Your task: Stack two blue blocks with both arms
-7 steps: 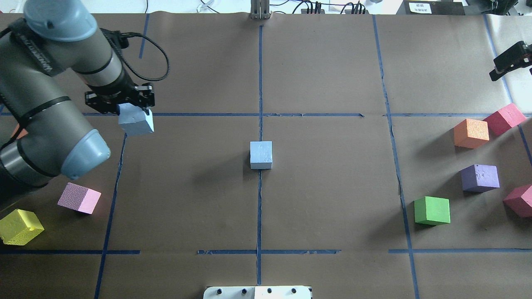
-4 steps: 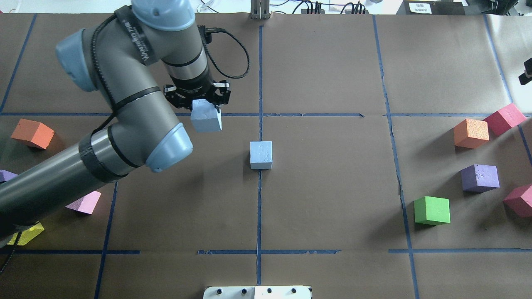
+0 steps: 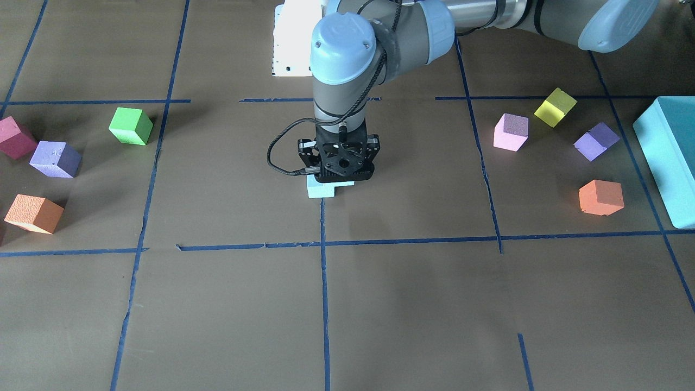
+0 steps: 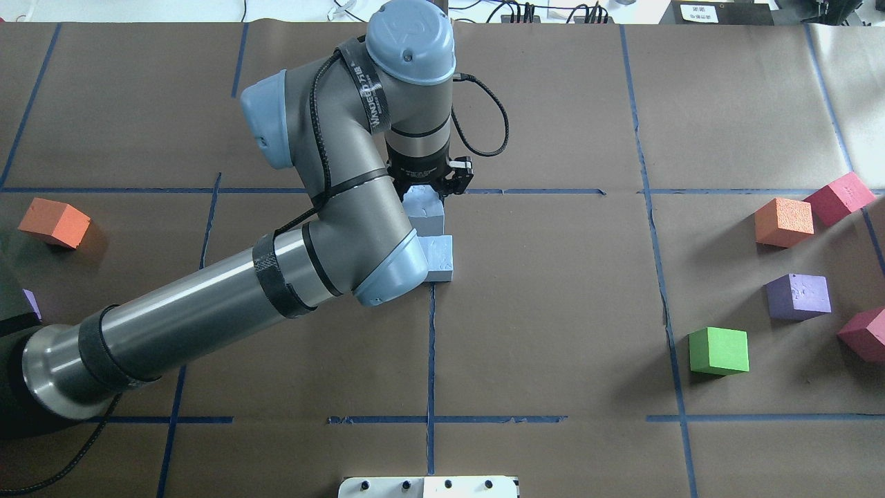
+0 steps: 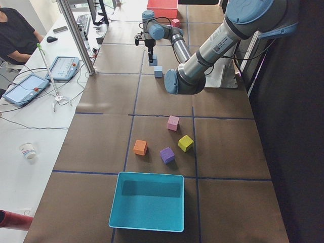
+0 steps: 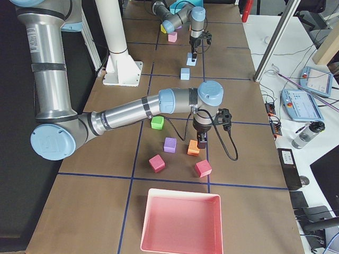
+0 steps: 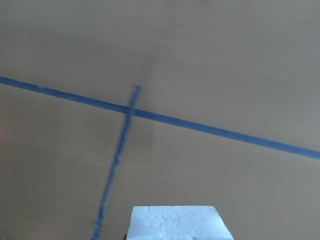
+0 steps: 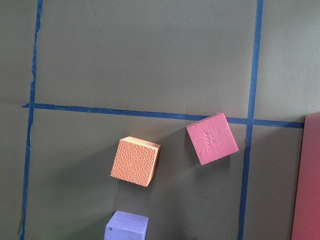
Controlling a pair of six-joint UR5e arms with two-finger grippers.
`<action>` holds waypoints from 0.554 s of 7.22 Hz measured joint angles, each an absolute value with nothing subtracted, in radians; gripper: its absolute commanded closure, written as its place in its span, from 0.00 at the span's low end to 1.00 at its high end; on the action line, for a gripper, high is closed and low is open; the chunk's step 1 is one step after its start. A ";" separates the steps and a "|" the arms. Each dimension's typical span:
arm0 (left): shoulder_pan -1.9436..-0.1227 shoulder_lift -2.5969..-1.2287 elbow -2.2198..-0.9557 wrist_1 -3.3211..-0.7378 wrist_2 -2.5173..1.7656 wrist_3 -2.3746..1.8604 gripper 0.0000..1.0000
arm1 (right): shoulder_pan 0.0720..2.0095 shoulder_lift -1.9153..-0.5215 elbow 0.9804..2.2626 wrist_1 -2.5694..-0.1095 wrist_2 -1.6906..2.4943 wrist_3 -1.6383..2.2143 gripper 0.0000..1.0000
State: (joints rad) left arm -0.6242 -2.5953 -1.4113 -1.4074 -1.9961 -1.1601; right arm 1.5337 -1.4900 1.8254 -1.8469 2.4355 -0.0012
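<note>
One blue block [image 4: 440, 257] rests on the table's centre line, partly under my left arm's elbow. My left gripper [image 4: 425, 200] is shut on the other blue block [image 4: 423, 213] and holds it in the air. In the exterior left view that held block [image 5: 153, 61] hangs just above and slightly to one side of the resting block [image 5: 158, 72]. The left wrist view shows only the held block's top face [image 7: 175, 223] at its lower edge. My right gripper [image 6: 202, 141] hovers over the cubes at the table's right end, and I cannot tell whether it is open or shut.
On the right end lie a green cube [image 4: 719, 351], a purple cube [image 4: 798, 296], an orange cube [image 4: 784, 222] and two red cubes [image 4: 839, 198]. On the left end are an orange cube [image 4: 54, 223], a pink cube [image 3: 510, 132], a yellow cube [image 3: 555, 107] and a teal box [image 3: 670, 157].
My left arm has swung right with the blue block, from the table's left part to just above the centre block. The right gripper has left the overhead view's right edge.
</note>
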 measured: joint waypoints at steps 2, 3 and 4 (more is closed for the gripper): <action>-0.597 -2.600 -1.378 -1.439 -1.994 -1.170 0.94 | 1.550 -1.501 1.818 -1.847 2.453 -0.019 0.00; -0.590 -2.599 -1.373 -1.443 -1.994 -1.171 0.91 | 1.552 -1.503 1.818 -1.847 2.455 -0.021 0.00; -0.584 -2.597 -1.370 -1.445 -1.994 -1.170 0.91 | 1.552 -1.503 1.819 -1.847 2.456 -0.021 0.00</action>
State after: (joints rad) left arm -0.5844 -2.5965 -1.3696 -1.4448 -1.9942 -1.1704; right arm 1.5519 -1.5029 1.8186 -1.8469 2.4555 -0.0213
